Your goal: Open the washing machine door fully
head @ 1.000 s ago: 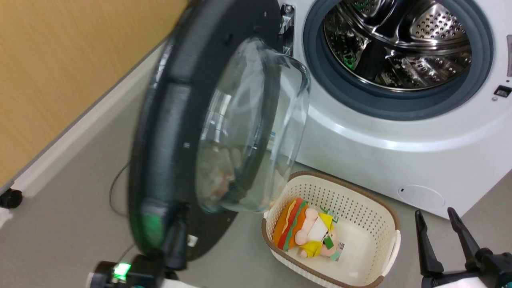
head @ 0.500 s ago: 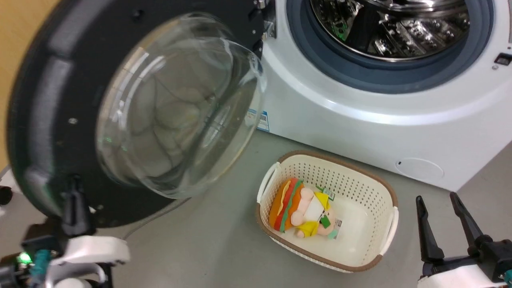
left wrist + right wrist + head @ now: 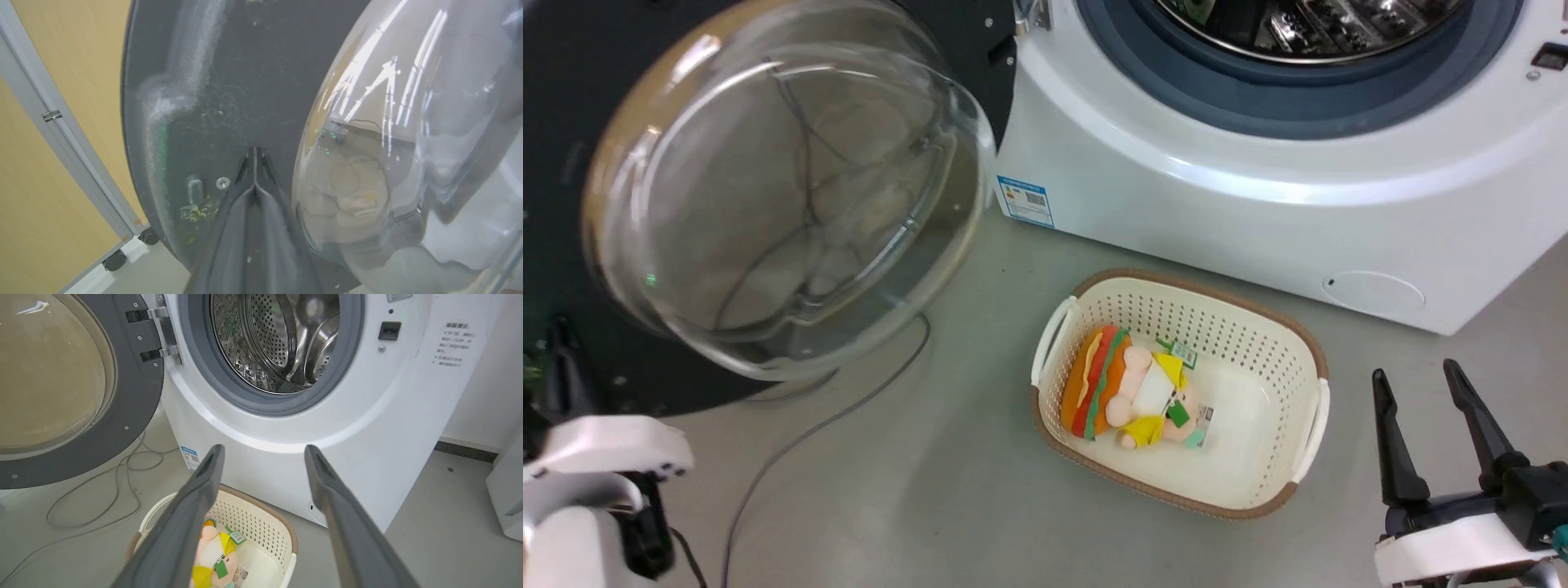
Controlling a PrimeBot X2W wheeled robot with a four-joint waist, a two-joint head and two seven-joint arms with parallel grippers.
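Grey floor [image 3: 931, 490] and yellow wall panel [image 3: 41, 163] as backdrop: noting the washing machine door [image 3: 784, 188] standing swung wide on its hinge [image 3: 163, 330] at the left of the washing machine [image 3: 1217, 204], glass bowl bulging outward, steel drum [image 3: 278, 343] lying uncovered. Recording the left hand [image 3: 254, 157] with fingers pressed together, tip at the door's black inner face just beside the glass, and the right hand [image 3: 1413, 369] hovering spread, holding nothing, low before the machine. Logging a cream basket [image 3: 1225, 327] sitting on the floor near the machine's front, holding a plush toy [image 3: 1131, 392], a loose cable [image 3: 833, 425] trailing under the door.
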